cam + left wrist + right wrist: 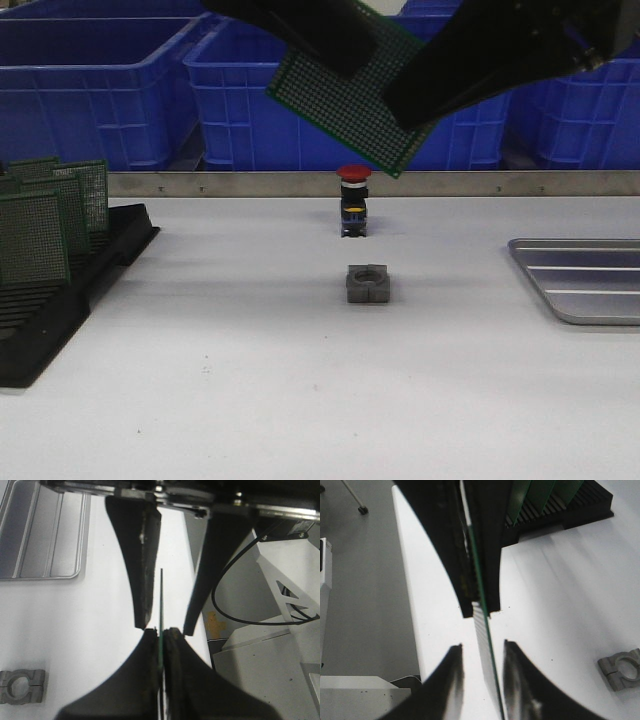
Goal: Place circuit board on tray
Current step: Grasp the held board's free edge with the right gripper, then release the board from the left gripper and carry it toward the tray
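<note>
A green perforated circuit board (pixel 340 100) hangs tilted high above the table's middle, in front of the blue bins. My left gripper (pixel 335 50) is shut on its upper edge; in the left wrist view the gripper (pixel 161 632) pinches the thin green board (pixel 161 600) edge-on. My right gripper (pixel 425 100) is open, its fingers on either side of the board's right part; in the right wrist view the gripper (pixel 481 646) straddles the board (pixel 489 647) with a gap on both sides. The silver-grey ridged tray (pixel 585 282) lies on the table at the right, empty, also in the left wrist view (pixel 45 535).
A black slotted rack (pixel 70 280) with several green boards stands at the left. A red-topped push button (pixel 354 200) and a grey clamp block (pixel 368 284) sit mid-table under the board. Blue bins (pixel 90 90) line the back behind a metal rail.
</note>
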Robot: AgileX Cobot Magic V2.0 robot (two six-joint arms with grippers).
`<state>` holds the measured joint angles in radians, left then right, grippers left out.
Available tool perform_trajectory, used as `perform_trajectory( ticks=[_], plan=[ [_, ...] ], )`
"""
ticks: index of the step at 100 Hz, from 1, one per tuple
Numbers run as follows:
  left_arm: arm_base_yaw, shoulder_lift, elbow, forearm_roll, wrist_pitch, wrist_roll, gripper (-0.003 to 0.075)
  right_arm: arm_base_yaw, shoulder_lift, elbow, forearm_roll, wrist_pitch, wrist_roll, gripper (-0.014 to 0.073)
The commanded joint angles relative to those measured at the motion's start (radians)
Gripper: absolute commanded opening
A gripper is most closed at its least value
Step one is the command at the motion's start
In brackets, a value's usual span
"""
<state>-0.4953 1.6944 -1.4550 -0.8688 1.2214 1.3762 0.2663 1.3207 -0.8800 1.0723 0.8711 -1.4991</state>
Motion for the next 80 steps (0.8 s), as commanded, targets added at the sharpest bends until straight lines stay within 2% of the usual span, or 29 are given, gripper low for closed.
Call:
perform_trajectory(
  ticks=[1, 12, 30, 34, 44, 56, 63, 70, 80],
  plan=[
    [-0.009, -0.049, -0.034, -0.073, 0.05, -0.002, -0.002, 0.002, -0.023, -0.034, 0.059, 0.015, -0.012, 0.004],
    [-0.005, -0.049, -0.035, -0.071, 0.048, -0.002, -0.002, 0.002, -0.023, -0.034, 0.059, 0.017, -0.012, -0.0127],
    [-0.005, -0.049, -0.036, -0.071, 0.034, -0.002, -0.0015, 0.002, -0.023, -0.034, 0.064, 0.035, -0.012, -0.012],
    [-0.005, -0.049, -0.039, -0.071, 0.04, -0.002, 0.0005, 0.002, -0.023, -0.034, 0.064, 0.041, -0.012, -0.012],
    [-0.004, -0.049, -0.051, -0.069, 0.047, -0.002, 0.0128, 0.002, -0.023, -0.034, 0.064, 0.048, -0.011, -0.012],
    [-0.004, -0.049, -0.069, -0.068, 0.027, -0.002, 0.037, 0.001, -0.023, -0.034, 0.064, 0.047, -0.011, -0.012],
    [-0.004, -0.049, -0.082, -0.061, 0.005, -0.002, 0.0468, 0.001, -0.023, -0.034, 0.064, 0.047, -0.008, -0.012],
    [-0.004, -0.049, -0.094, -0.047, -0.006, -0.002, 0.0505, -0.002, -0.023, -0.031, 0.06, 0.044, 0.018, -0.012],
    [-0.004, -0.049, -0.108, -0.019, -0.006, -0.002, 0.0501, -0.03, -0.019, -0.031, 0.033, 0.032, 0.103, -0.012]
  ],
)
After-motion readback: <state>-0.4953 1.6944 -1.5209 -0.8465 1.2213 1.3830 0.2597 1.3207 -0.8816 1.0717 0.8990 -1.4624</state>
